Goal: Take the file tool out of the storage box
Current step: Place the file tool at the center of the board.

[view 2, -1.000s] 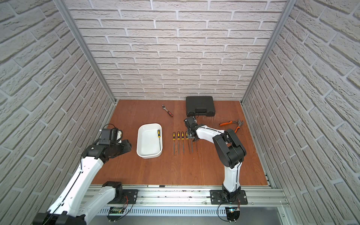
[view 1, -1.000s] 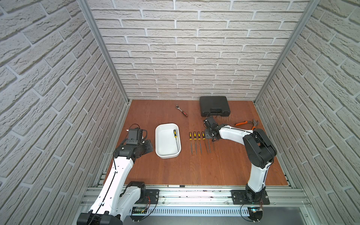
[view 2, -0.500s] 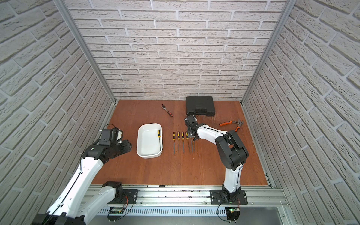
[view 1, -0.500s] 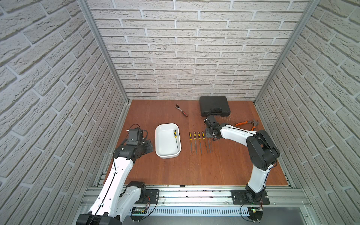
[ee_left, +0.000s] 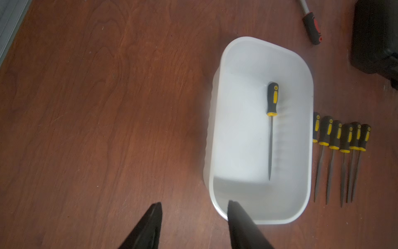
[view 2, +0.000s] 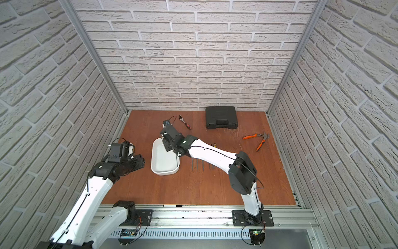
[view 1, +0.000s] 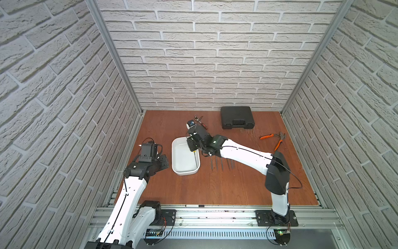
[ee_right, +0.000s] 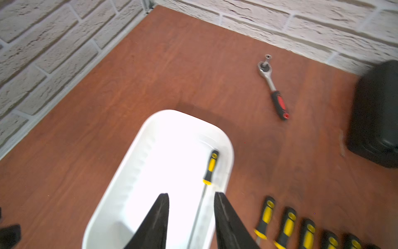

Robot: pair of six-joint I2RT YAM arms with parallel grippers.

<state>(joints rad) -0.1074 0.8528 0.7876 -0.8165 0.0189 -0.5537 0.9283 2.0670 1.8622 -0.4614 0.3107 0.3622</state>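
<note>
The storage box (view 1: 174, 158) is a white tub left of the table's middle, seen in both top views (view 2: 153, 160) and both wrist views. One file tool (ee_left: 271, 120) with a black-and-yellow handle (ee_right: 211, 167) lies lengthwise in it, along the wall nearer the right arm. My right gripper (ee_right: 191, 194) hovers open above the far right part of the box (ee_right: 120, 179). Nothing is between its fingers; the file's shaft lies below them. My left gripper (ee_left: 195, 202) is open and empty, just left of the box (ee_left: 215, 129), well above the table.
Several more files (ee_left: 342, 138) lie in a row on the table right of the box, partly under the right arm (view 1: 245, 155). A black tool case (view 1: 237, 120), a ratchet wrench (ee_right: 273, 88) and orange pliers (view 1: 273, 138) lie toward the back. Brick walls enclose three sides.
My right arm has swung left from the row of files to above the box, and its jaws have widened. The left arm has not moved.
</note>
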